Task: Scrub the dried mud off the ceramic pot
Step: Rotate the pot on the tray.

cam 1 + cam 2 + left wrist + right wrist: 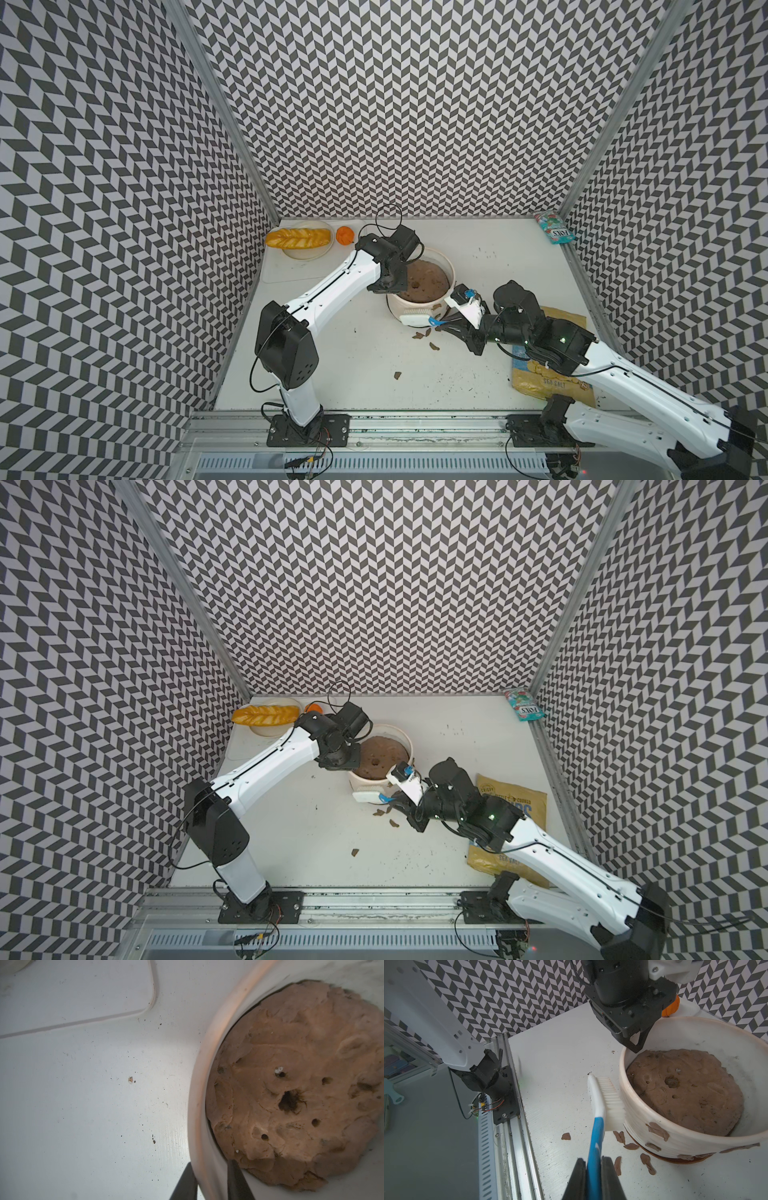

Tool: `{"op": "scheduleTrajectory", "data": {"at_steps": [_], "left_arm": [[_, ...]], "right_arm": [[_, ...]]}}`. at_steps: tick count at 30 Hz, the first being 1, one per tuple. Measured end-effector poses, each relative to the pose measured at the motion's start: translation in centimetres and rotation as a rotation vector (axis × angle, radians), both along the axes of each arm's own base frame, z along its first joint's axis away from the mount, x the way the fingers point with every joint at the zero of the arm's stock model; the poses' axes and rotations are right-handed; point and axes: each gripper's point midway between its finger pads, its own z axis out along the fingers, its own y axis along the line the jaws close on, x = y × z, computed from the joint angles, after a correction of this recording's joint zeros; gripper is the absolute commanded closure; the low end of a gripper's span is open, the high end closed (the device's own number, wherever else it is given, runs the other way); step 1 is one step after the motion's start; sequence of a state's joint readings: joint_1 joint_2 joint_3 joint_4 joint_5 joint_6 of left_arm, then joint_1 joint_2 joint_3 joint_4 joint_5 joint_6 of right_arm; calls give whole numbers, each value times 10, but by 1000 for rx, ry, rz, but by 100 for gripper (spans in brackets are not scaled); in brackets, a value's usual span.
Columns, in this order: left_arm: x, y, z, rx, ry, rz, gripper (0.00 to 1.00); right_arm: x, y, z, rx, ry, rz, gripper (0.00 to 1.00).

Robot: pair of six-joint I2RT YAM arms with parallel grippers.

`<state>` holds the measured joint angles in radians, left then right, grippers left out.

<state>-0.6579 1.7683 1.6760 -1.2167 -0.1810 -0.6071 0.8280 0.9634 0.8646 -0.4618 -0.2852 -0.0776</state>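
Scrub judged partway. The ceramic pot [636, 1118] stands mid-table on its saucer [675, 1160]. The left gripper [209, 1164] pinches the rim, one finger inside and one outside. The right gripper [593, 1160] is clamped on the brush [599, 1118] by its blue handle, with the bristles against the ribbed wall. Several dried mud patches [657, 1129] cling there; flakes [648, 1162] lie loose below. Chevron walls [415, 104] enclose the cell. The white table [332, 374] is scuffed and crumb-speckled.
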Motion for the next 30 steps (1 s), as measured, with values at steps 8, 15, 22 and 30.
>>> {"op": "scheduleTrajectory", "data": {"at_steps": [8, 15, 22, 30], "left_arm": [[16, 0, 0, 19, -24, -4, 86], [30, 4, 0, 30, -35, -32, 91], [49, 7, 1, 37, -59, -85, 98], [66, 8, 2, 57, -72, -160, 98]], "right_arm": [[9, -2, -4, -19, -9, -46, 100], [20, 1, -13, -75, 5, -71, 100], [24, -1, -10, -106, -3, -97, 100], [27, -10, -16, -171, 15, -133, 100]]}}
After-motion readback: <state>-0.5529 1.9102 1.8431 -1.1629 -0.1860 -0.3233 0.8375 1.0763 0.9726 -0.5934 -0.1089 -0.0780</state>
